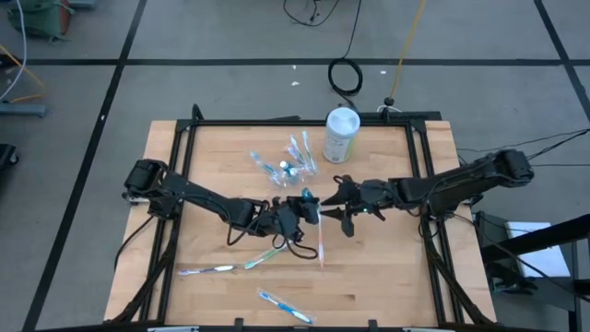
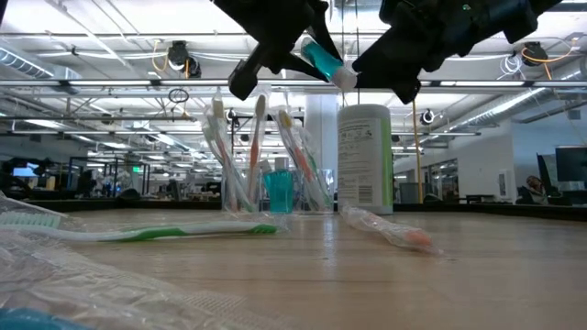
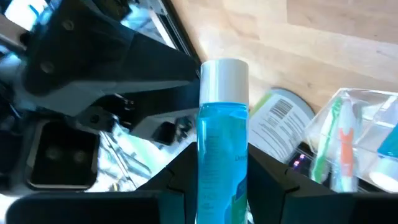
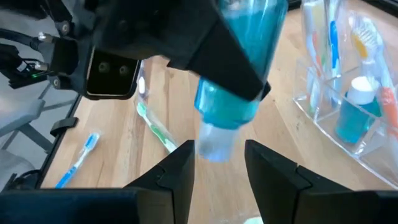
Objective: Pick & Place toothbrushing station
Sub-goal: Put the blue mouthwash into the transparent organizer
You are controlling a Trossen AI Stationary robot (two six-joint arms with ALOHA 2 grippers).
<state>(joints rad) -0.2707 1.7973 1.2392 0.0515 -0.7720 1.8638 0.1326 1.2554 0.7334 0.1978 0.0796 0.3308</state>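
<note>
Over the middle of the desk [image 1: 387, 277], the left claw [image 1: 304, 205] is gripping a blue tube [image 2: 321, 60] up in the air, white cap pointing at the right claw [image 1: 343, 205]. That one's sitting with its fingers apart either side of the cap, not squeezing it. Nearer the far edge, a clear cup [image 1: 288, 162] is holding brushes and another tube, beside a white canister [image 1: 341, 135]. Loose brushes [image 1: 210, 269] are lying toward the near edge.
</note>
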